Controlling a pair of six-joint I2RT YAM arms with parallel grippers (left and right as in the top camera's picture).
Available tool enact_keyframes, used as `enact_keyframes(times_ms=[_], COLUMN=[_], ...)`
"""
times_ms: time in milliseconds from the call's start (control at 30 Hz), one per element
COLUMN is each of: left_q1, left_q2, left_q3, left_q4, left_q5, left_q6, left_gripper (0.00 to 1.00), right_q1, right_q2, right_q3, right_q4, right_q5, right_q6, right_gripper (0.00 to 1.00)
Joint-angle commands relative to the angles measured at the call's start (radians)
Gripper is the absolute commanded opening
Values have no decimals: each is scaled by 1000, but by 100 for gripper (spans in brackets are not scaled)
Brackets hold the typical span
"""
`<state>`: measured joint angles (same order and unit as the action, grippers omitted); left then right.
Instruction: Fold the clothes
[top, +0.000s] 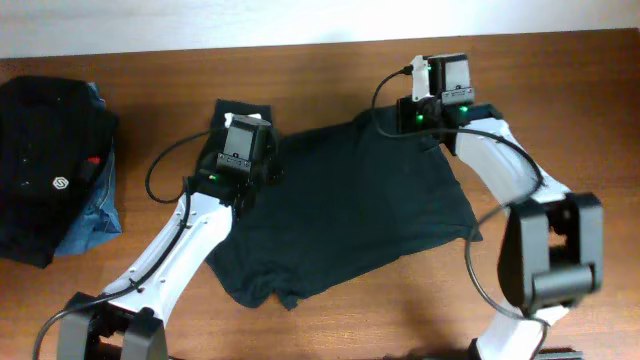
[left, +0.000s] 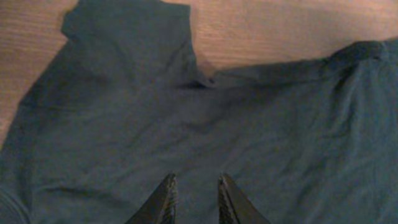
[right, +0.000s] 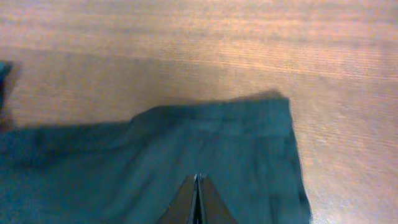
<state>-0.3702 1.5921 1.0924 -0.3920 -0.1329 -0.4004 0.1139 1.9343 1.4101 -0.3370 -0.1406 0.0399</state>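
There's the black T-shirt, spread out across the middle of the overhead frame on the wooden table, with one sleeve poking toward the upper left. Over the cloth near that sleeve hangs the left gripper, jaws a narrow gap apart and nothing between them. At the shirt's upper right corner, the right gripper has its jaws pressed tight together; whether cloth is pinched, can't tell. Far left, a black logo garment sits stacked on blue denim.

A black garment with a white round logo is lying near the wooden table's left edge. A blue denim piece is peeking out from under it.
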Motion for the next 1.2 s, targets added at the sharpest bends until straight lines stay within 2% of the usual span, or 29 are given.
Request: enact_keyframes(times_ms=[0, 200, 733, 1167], left_q1=[0, 0, 0, 0], left_q2=[-14, -14, -14, -14], left_q3=[10, 10, 10, 10], left_q4=[-5, -13, -32, -61], left_q5=[-29, -51, -51, -51], left_q6=[10, 10, 10, 10], left_gripper=[22, 22, 24, 24], right_q1=[4, 4, -3, -183], right_q2=[99, 200, 348, 412], right_q3=[9, 10, 10, 10], right_q4=[61, 161, 283, 315], right_q5=[-21, -21, 58, 60], right_q6=[-10, -93, -111, -111], right_gripper=[4, 4, 5, 8])
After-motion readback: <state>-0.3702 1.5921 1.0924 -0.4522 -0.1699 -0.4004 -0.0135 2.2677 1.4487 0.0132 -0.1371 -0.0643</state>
